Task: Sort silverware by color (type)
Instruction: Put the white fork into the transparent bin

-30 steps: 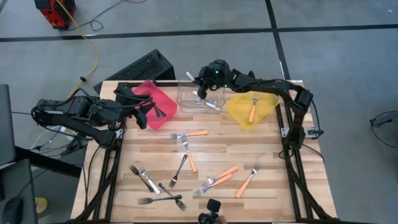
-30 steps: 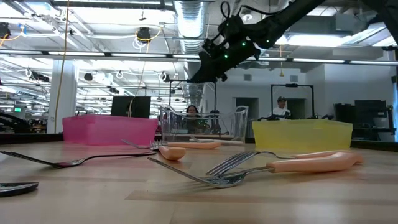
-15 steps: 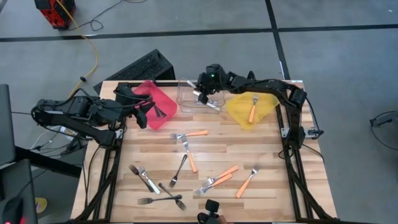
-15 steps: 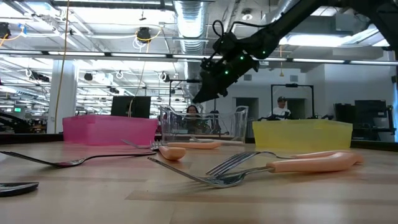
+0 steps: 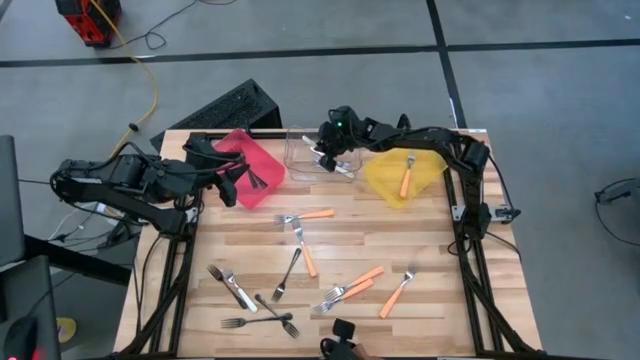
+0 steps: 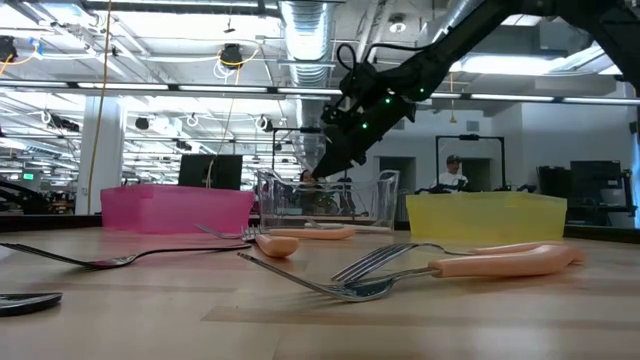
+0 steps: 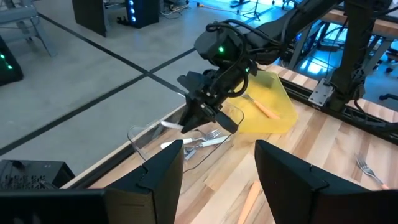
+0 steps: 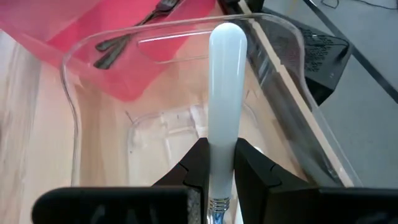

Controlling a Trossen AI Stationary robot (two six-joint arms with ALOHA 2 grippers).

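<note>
My right gripper [image 5: 322,152] hangs over the clear bin [image 5: 305,160] at the table's far edge, shut on a fork with a pale handle [image 8: 225,93]. Silver forks [image 7: 202,142] lie inside that bin. My left gripper [image 5: 228,185] waits open beside the red bin [image 5: 250,165], which holds dark forks [image 8: 137,31]. The yellow bin [image 5: 385,180] holds an orange-handled fork [image 5: 405,178]. Several more forks [image 5: 300,240] lie scattered on the wooden table. My right gripper pinches the fork's pale handle at the end by the metal neck [image 8: 217,180] between its two fingers. The fingers lie along the handle, slanting down from the table's right. The handle's free end [image 7: 169,126] sticks out ahead of the fingertips, clear above the clear bin.
The three bins stand in a row along the far edge. Orange-handled forks [image 5: 360,283] lie toward the near right, dark and silver forks [image 5: 255,305] toward the near left. A black case [image 5: 225,108] sits beyond the far left corner. People show in the room behind.
My right gripper has sunk toward the clear bin and tipped further downward, still shut on the pale-handled fork, which has come down with it.
</note>
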